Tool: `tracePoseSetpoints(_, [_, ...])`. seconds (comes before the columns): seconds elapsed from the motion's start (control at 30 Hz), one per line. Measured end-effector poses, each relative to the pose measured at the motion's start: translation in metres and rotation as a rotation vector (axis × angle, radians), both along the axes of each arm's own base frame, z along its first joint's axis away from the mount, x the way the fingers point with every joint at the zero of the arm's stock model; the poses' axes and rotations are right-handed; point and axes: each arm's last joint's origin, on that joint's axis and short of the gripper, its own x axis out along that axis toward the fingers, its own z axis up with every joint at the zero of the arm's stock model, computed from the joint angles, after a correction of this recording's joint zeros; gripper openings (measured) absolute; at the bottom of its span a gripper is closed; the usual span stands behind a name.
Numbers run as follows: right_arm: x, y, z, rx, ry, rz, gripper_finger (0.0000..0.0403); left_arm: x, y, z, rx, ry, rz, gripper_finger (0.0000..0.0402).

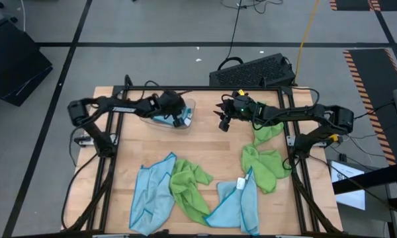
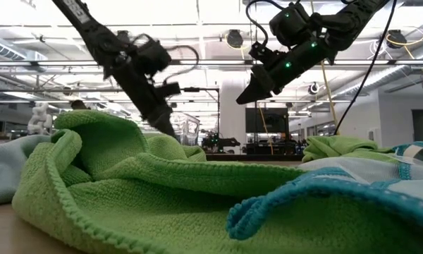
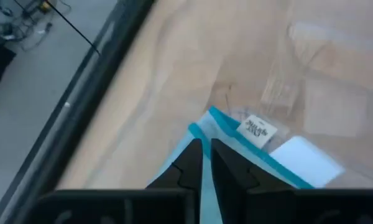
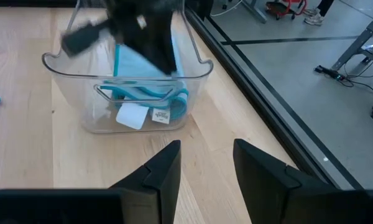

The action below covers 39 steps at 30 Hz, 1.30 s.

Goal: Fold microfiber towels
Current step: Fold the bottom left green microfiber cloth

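Note:
A folded light blue towel [image 4: 137, 68] with a teal hem and a white tag [image 3: 256, 129] lies in the clear plastic tray [image 4: 62, 78] at the table's far left. My left gripper [image 3: 205, 152] reaches down into the tray, its fingers nearly together at the towel. My right gripper [image 4: 205, 165] hovers open above bare wood to the tray's right, holding nothing. Loose towels lie crumpled along the near side: a light blue towel [image 1: 152, 192], a lime green towel [image 1: 188, 185] and a tagged light blue towel [image 1: 238, 201]. Green towels [image 1: 264, 165] lie at the right. My left gripper comes slanting down from above, and its fingertips [image 3: 193, 155] meet the folded towel beside its teal-hemmed edge [image 3: 202, 127], near the tagged corner. Whether any cloth sits between the fingers I cannot tell. The towel is partly raised from the tray's floor.
A black mesh-covered box sits past the table's far edge. Black frame rails [image 1: 112, 152] run along both sides. Bare wood [image 1: 205, 145] lies between the tray and the towel heaps. In the low view a green towel [image 2: 127, 183] fills the foreground.

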Motion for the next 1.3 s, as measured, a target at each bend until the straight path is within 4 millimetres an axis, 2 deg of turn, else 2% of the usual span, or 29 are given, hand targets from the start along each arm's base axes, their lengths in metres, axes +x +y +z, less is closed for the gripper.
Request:
tracePoseSetpoints(0.27, [-0.002,0.003,-0.005,0.035,0.048,-0.001,0.0141,-0.035,-0.023,0.058,-0.017,-0.059,0.097,0.0017])
tracePoseSetpoints(0.43, [-0.002,0.016,-0.012,0.096,0.108,0.017,0.0141,-0.058,-0.051,0.077,-0.056,-0.074,0.132,0.0005])
tracePoseSetpoints(0.6, [0.002,0.040,-0.015,0.128,0.144,0.082,0.0141,-0.071,-0.088,0.075,-0.082,-0.137,0.079,0.0015])
tracePoseSetpoints(0.73, [0.005,0.063,-0.016,0.144,0.154,0.147,0.0141,-0.076,-0.116,0.071,-0.080,-0.179,0.095,0.0006])
tracePoseSetpoints(0.97, [0.008,0.101,-0.016,0.186,0.149,0.242,0.0141,-0.070,-0.172,0.066,-0.126,-0.253,0.006,0.0013])
tracePoseSetpoints(1.1, [0.007,0.119,-0.017,0.185,0.162,0.303,0.0141,-0.069,-0.203,0.056,-0.160,-0.264,0.009,0.0016])
tracePoseSetpoints(1.3, [0.006,0.136,-0.017,0.181,0.166,0.359,0.0141,-0.065,-0.241,0.035,-0.229,-0.263,0.013,0.0017])
